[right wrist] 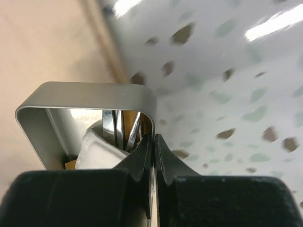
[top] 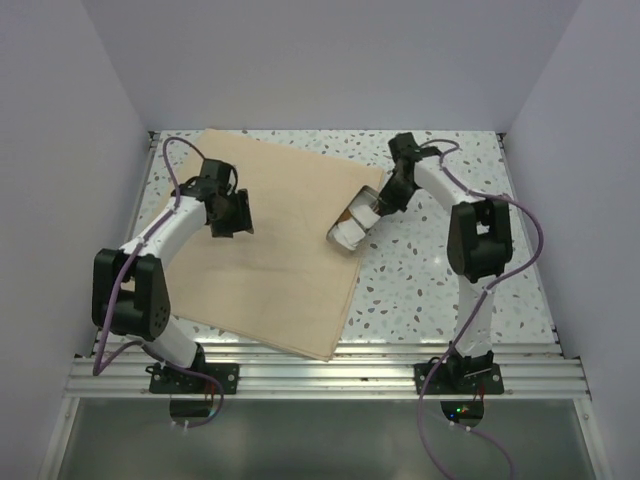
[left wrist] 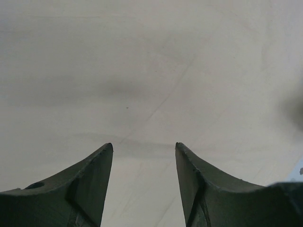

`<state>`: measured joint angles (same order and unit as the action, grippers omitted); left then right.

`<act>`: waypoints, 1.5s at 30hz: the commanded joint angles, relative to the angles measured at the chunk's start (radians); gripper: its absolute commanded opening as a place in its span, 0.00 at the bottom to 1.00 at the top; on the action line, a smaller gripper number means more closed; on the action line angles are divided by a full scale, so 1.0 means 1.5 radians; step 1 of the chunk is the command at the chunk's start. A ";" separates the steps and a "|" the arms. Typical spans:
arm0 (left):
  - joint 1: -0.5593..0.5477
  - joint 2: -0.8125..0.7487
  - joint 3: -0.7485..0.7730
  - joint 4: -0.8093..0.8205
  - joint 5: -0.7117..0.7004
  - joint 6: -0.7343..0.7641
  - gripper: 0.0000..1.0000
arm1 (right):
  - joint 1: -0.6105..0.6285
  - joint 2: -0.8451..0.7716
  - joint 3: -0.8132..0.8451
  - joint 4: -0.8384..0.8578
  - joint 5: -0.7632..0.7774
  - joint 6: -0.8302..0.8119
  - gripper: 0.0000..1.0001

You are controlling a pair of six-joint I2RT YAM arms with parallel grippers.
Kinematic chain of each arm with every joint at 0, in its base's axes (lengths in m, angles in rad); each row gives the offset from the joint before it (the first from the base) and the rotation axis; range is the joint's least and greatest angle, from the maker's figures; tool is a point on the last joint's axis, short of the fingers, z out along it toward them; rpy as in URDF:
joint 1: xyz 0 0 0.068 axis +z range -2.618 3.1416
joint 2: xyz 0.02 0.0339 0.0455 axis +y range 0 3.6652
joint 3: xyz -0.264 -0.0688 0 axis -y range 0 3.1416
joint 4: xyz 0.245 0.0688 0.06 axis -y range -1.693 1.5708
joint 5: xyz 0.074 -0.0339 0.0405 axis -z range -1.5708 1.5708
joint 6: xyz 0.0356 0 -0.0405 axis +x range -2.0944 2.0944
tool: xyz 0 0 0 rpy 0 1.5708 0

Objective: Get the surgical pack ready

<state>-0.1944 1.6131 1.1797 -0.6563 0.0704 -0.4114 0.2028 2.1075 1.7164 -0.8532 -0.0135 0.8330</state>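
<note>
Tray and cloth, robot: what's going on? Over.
Left pincer open over the cloth. Right pincer shut on the tray wall. Steel tools and gauze inside the tray. Nothing blocking.

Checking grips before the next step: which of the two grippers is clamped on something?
The right gripper, pinched shut on the wall of the metal tray; the left gripper hangs open over the tan fabric sheet, holding nothing.
</note>
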 commanded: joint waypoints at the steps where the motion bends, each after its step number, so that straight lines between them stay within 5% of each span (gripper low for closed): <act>1: 0.027 -0.052 0.019 -0.038 -0.074 -0.026 0.60 | 0.079 -0.001 0.091 -0.060 0.007 0.054 0.00; 14: 0.052 -0.104 -0.021 -0.100 -0.215 -0.106 0.64 | 0.311 0.134 0.286 -0.142 0.035 0.379 0.00; 23: 0.053 -0.072 -0.027 -0.099 -0.220 -0.124 0.65 | 0.363 0.215 0.358 -0.158 0.040 0.468 0.00; 34: 0.089 0.010 0.033 -0.077 -0.189 -0.106 0.66 | 0.386 0.219 0.344 -0.133 0.042 0.375 0.31; 38: 0.093 0.062 0.045 -0.016 -0.126 -0.077 0.60 | 0.379 0.150 0.329 -0.092 0.113 0.199 0.60; 45: 0.093 0.173 0.100 0.013 -0.092 -0.054 0.36 | 0.316 -0.028 0.136 0.040 0.097 0.005 0.62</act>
<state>-0.0608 1.8477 1.2751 -0.6964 -0.1059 -0.5201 0.7368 2.2326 1.9846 -0.9112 0.0975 1.0283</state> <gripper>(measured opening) 0.376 0.622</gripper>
